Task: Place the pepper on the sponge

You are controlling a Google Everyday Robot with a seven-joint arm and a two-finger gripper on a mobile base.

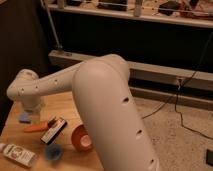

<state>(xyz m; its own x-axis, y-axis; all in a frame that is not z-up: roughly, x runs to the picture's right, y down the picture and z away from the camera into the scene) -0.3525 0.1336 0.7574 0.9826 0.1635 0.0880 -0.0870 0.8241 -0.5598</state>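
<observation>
The pepper [36, 127], slim and bright orange, lies on the wooden table [65, 107] at the left. Just left of it and farther back lies the sponge [23, 118], a flat light-blue pad. They lie close together but apart. My white arm sweeps in from the lower right to a wrist over the table's left end. The gripper [33, 111] hangs under that wrist, right beside the sponge and just behind the pepper. Most of the gripper is hidden by the wrist.
A black-and-white box [53, 131] lies right of the pepper. An orange-brown bowl [80, 138] sits beside the arm, a small blue cup [53, 151] in front, and a white bottle [17, 154] at the front left corner. Floor and cables are to the right.
</observation>
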